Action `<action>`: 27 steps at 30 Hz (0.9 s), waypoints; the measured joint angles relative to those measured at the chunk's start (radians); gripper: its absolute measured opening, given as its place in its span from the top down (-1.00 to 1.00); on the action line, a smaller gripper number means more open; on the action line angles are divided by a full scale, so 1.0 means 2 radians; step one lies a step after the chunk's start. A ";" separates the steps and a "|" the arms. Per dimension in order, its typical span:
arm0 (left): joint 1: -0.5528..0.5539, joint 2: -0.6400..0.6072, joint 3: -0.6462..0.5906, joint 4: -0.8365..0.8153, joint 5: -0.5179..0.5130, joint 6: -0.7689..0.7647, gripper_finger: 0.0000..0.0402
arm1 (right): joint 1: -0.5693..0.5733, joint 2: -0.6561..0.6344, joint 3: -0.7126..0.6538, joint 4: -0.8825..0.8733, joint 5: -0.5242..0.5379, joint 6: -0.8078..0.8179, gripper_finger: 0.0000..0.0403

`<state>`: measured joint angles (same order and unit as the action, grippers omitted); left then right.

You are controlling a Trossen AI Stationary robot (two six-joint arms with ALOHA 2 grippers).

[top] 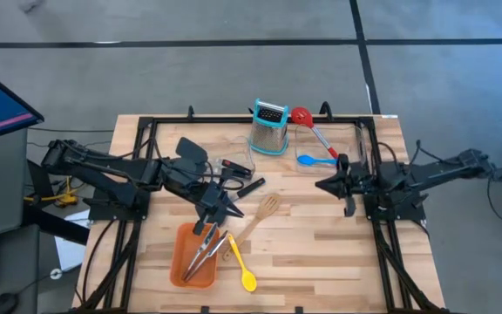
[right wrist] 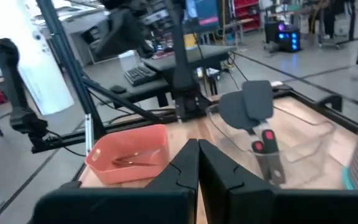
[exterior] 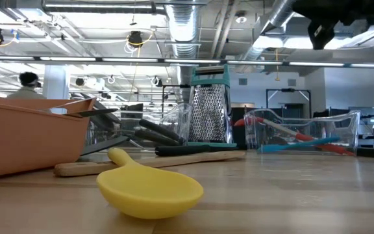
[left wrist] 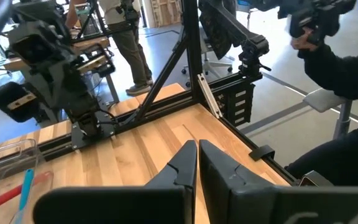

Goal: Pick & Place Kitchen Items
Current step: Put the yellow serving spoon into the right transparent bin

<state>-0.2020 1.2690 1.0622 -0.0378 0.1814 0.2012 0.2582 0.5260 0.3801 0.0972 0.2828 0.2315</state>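
No readable writing shows. The steel tongs [top: 204, 255] lie in the orange tray [top: 181, 262], with the yellow spoon [top: 243, 269] beside it on the worktop [top: 321, 253]. The left gripper [top: 232, 212] and right gripper [top: 321, 185] hover closed, holding nothing.

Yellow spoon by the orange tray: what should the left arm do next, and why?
Probably open the left gripper and lower it toward the yellow spoon. Its fingers are shut on nothing, hovering near the orange tray, and the spoon lies loose on the table beside it. The right gripper is moving, shut.
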 joint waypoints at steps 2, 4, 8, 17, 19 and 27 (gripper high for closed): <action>0.000 0.000 0.000 -0.003 -0.006 -0.001 0.98 | 0.025 0.017 0.000 0.012 0.027 -0.006 1.00; -0.003 0.000 -0.006 -0.005 -0.009 -0.012 0.98 | 0.052 0.040 0.000 0.022 0.059 -0.013 1.00; -0.010 0.000 -0.043 -0.009 -0.010 -0.017 0.98 | 0.098 0.094 0.000 0.073 0.128 -0.034 1.00; -0.062 0.010 -0.096 0.095 -0.009 -0.017 0.98 | 0.134 0.213 0.000 0.306 0.090 -0.191 1.00; -0.072 0.018 -0.098 0.114 -0.009 -0.012 0.98 | 0.134 0.233 0.000 0.329 0.078 -0.194 1.00; -0.075 0.083 -0.098 0.220 -0.006 0.002 0.98 | 0.116 0.277 0.000 0.368 0.078 -0.222 1.00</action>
<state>-0.3527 1.4348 0.8658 0.4026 0.1700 0.2054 0.4909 1.0795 0.3801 0.8336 0.4388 -0.2116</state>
